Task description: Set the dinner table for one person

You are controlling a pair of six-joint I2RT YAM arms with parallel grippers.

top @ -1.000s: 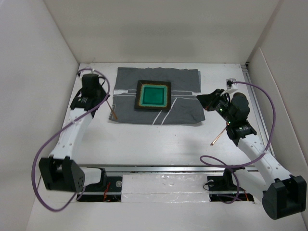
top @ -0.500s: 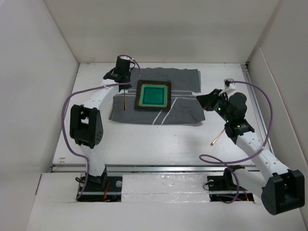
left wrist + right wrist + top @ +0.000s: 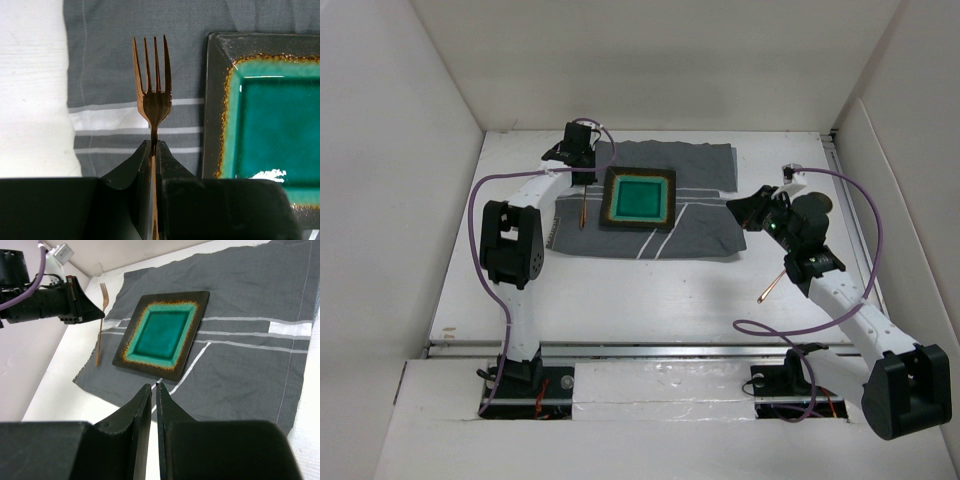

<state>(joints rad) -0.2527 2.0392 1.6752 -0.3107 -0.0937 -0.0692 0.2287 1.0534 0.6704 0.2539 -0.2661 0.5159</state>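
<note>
A copper fork [image 3: 582, 208] [image 3: 153, 95] [image 3: 100, 325] is pinched by its neck in my left gripper [image 3: 581, 185] [image 3: 154, 144], which is shut on it. The tines stick out past the fingertips over the grey striped cloth [image 3: 700, 165], just left of the square teal plate [image 3: 640, 199] [image 3: 270, 110] [image 3: 162, 335]. I cannot tell whether the fork touches the cloth. My right gripper [image 3: 740, 205] [image 3: 154, 386] hovers at the cloth's right edge, shut, with nothing seen between its fingers. The dinner table [image 3: 620, 290] is white.
A thin copper utensil [image 3: 771, 282] lies on the table under my right forearm. White walls close in left, back and right. A metal rail [image 3: 620, 350] runs along the near edge. Purple cables [image 3: 860, 190] loop off both arms.
My left arm swung from the table's left side to the far side, carrying the fork onto the cloth's left part beside the plate. The right arm barely moved.
</note>
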